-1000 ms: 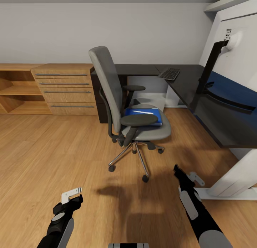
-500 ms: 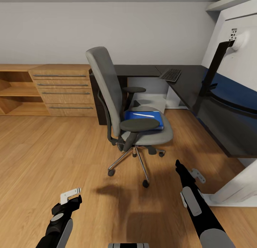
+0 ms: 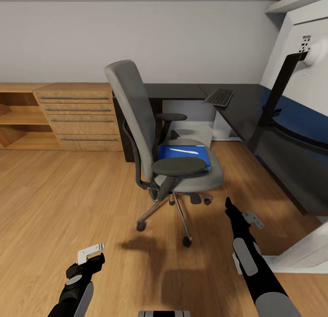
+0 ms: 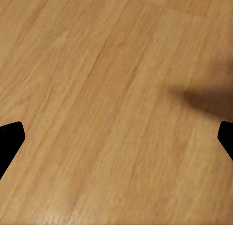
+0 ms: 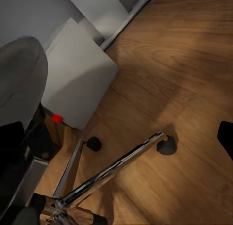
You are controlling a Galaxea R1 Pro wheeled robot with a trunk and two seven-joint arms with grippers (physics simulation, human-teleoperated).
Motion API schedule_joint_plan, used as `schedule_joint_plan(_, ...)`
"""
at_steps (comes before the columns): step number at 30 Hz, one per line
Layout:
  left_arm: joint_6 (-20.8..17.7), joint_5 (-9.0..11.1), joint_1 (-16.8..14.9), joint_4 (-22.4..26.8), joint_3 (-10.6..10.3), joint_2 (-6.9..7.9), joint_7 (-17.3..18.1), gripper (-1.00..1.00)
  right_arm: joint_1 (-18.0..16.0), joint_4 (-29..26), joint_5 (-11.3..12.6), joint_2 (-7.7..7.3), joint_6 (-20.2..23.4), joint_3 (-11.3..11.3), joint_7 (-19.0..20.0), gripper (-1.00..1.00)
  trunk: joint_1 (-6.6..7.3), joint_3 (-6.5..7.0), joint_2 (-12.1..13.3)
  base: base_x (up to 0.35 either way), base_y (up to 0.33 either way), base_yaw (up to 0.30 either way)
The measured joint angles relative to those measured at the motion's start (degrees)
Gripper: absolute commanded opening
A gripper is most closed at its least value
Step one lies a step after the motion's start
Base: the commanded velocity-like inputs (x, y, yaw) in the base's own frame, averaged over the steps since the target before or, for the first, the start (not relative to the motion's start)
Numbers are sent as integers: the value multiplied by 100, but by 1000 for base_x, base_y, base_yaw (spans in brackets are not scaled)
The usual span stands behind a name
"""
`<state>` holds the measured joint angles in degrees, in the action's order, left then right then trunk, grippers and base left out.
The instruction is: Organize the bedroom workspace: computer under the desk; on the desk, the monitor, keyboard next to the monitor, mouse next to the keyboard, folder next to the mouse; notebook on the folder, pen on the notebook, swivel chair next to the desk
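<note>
The grey swivel chair [image 3: 136,112] stands on the wooden floor in front of the black desk [image 3: 182,90], its chrome base [image 5: 111,171] close to my right gripper. On its seat lies the blue folder [image 3: 200,156] with the white pen [image 3: 183,151] on top. The keyboard [image 3: 219,97] rests on the desk at the back. Beneath the desk sits the silver-grey computer [image 5: 77,74], also seen behind the chair [image 3: 196,130]. Notebook and mouse are out of view. My left gripper [image 3: 91,252] hangs open over bare floor [image 4: 116,137]. My right gripper [image 3: 240,212] is open, empty, beside the chair's base.
A light wooden drawer chest [image 3: 77,119] and open shelves [image 3: 18,121] line the back wall at left. A black stand [image 3: 284,75] juts from the monitor's white back at right, on the desk's long side. A white desk leg [image 3: 300,253] stands near my right arm.
The whole view has shifted: the camera moved, and chair and desk now look a little nearer. Both grippers stay open and empty.
</note>
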<state>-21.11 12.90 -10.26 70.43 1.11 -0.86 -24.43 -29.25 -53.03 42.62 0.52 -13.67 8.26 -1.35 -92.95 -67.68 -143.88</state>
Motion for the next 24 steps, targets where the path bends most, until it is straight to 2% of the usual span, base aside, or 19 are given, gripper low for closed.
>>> schedule_joint_plan(4,0,0,0,-2,0,0,0,100,0,4,8,1,-109,3,85,100,0,0,0,17,0,0)
schedule_joint_plan(14,0,0,0,-5,0,0,2,100,0,0,38,7,-188,25,133,100,0,0,0,152,0,0)
schedule_joint_plan(17,0,0,0,-6,0,0,2,100,0,-16,47,6,-186,138,133,100,1,0,0,140,0,0)
schedule_joint_plan(19,1,0,0,-9,0,0,1,100,0,-74,55,2,-180,296,136,100,2,0,0,165,0,0)
schedule_joint_plan(24,0,0,0,-13,0,0,-4,100,7,-317,54,-2,-170,379,130,100,0,0,0,55,0,0)
